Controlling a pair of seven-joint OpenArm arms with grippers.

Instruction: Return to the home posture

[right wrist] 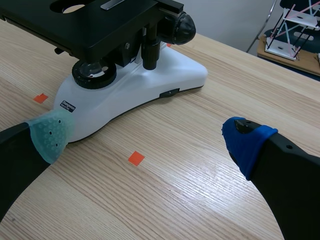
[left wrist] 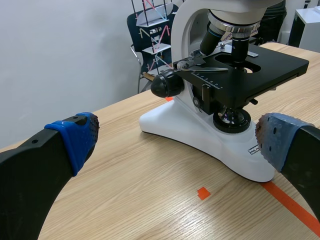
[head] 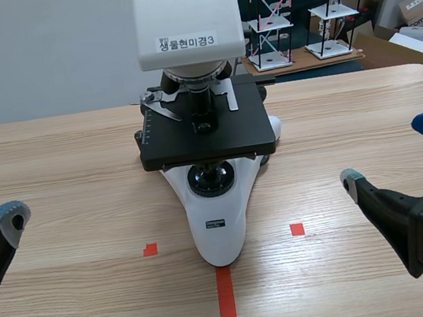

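Surface: a light wooden bench with straight lengthwise grain, matt and smooth. It carries orange-red tape marks, including a strip running near from the centre and two small squares, one to each side of it.

Room: a plain white wall stands behind the far-left edge. At far right are rack models of thin black rods and white square shelves, with a brown cardboard box beyond them.

Centre of bench: a white-and-black microscope. Its glossy white base is rounded and narrows toward the near side, and the tip meets the far end of the tape strip. A flat, square, matt black stage sits over a round glass lens in the base. A boxy white head above bears a printed label. Ribbed black focus knobs project from both sides.

Left tool: low at the near left, well apart from the microscope. Its thick black fingers are spread wide and hold nothing. One dotted pad is blue and the other is grey-blue.

Right tool: at the near right, also apart from the microscope. Its fingers are likewise spread wide with only bare bench between them. One pad is translucent grey-green and the other is blue.
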